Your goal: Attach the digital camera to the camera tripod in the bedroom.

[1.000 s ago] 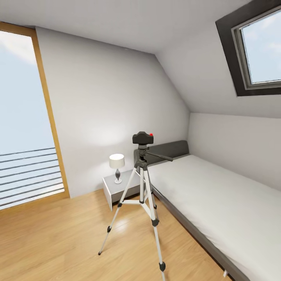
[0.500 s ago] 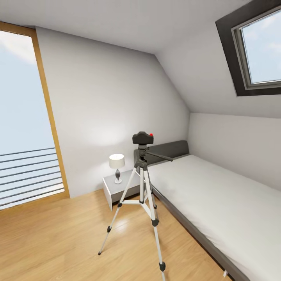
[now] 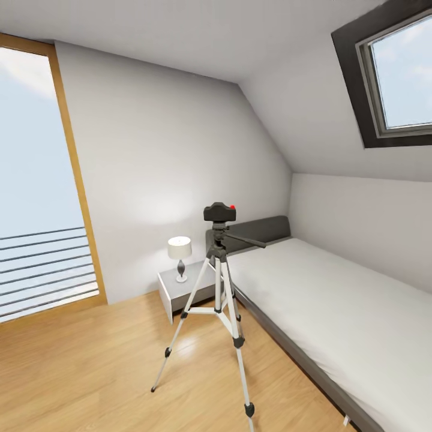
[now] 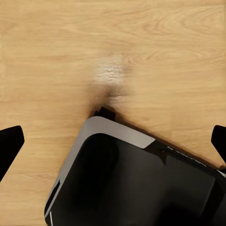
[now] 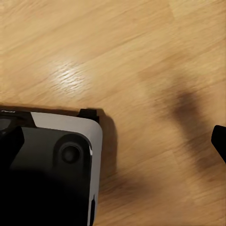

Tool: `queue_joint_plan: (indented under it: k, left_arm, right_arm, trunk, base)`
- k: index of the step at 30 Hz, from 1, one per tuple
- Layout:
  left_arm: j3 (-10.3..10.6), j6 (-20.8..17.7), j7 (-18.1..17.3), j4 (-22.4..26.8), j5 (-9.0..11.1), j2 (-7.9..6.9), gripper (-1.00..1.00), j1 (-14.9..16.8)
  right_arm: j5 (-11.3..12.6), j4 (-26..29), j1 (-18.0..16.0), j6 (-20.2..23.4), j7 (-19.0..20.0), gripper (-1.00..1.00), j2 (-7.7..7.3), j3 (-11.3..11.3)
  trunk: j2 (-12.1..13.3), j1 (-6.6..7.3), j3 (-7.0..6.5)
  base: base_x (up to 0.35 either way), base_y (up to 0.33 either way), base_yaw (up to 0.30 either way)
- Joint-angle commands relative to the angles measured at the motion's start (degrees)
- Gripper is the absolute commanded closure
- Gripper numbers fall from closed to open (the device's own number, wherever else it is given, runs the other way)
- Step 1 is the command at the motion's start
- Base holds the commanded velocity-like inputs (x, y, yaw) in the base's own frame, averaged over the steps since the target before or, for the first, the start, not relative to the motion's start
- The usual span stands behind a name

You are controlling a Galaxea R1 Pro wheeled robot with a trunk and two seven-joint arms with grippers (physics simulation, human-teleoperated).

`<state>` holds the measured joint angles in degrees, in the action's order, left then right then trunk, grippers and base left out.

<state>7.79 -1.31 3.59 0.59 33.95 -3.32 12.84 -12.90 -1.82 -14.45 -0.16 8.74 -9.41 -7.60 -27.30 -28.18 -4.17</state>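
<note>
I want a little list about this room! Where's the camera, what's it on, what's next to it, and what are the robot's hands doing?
room: bedroom with a wood floor
camera: digital camera, black with a red button, sitting on top of the tripod's head
stand: camera tripod, upright on the floor, three legs spread
beside it: bed and a nightstand with a lamp
left gripper: open, holding nothing, over the floor
right gripper: open, holding nothing, over the floor

The black digital camera (image 3: pixel 219 212), red button up, sat atop the silver-legged camera tripod (image 3: pixel 221 312), lower centre of the bedroom (image 3: pixel 162 150).
</note>
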Motion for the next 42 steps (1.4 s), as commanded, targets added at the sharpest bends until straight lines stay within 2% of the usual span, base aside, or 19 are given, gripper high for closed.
queue_joint_plan:
  k: [1,42]
  left_arm:
    - [0.5,-0.1,0.2,0.1,0.4,0.01,-1.00,0.0]
    - [0.6,0.0,0.2,0.6,0.2,0.05,-1.00,0.0]
  right_arm:
    - [-0.5,-0.1,-0.1,0.0,0.1,-1.00,-0.02,-0.5]
    - [-0.6,-0.1,-0.1,-0.1,-0.1,-1.00,0.12,-0.5]
  trunk:
    - [0.0,-0.02,0.02]
    - [0.0,-0.02,0.02]
  base:
    - [0.000,0.000,0.000]
    - [0.000,0.000,0.000]
